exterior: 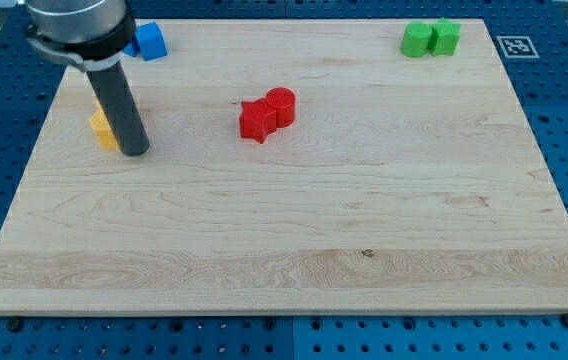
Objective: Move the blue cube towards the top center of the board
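Observation:
The blue cube (150,41) sits at the view's top left of the wooden board (294,220), partly hidden by the arm's body. My tip (135,151) rests on the board at the left, below the blue cube and touching or just right of a yellow block (102,128), which the rod partly hides.
A red star-shaped block (256,121) and a red cylinder (281,104) sit together left of centre. Two green blocks (419,40) (446,37) sit side by side at the top right. A marker tag (514,45) lies beyond the top right corner.

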Motion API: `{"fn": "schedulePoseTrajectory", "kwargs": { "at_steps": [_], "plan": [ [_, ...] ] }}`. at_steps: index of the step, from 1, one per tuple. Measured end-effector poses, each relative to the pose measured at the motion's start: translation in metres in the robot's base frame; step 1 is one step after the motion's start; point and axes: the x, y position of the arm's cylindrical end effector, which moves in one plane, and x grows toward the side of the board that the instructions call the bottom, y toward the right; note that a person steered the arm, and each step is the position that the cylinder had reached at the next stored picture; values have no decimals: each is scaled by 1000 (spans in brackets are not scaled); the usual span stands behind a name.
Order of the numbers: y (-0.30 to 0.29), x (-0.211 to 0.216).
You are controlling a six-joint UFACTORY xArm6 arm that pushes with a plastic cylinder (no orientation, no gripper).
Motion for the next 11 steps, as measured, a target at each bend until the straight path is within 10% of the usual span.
{"fn": "schedulePoseTrajectory", "kwargs": {
  "at_steps": [3,6,11],
  "plan": [
    [-124,-23],
    [-125,-65],
    [-104,-251]
  ]
}}
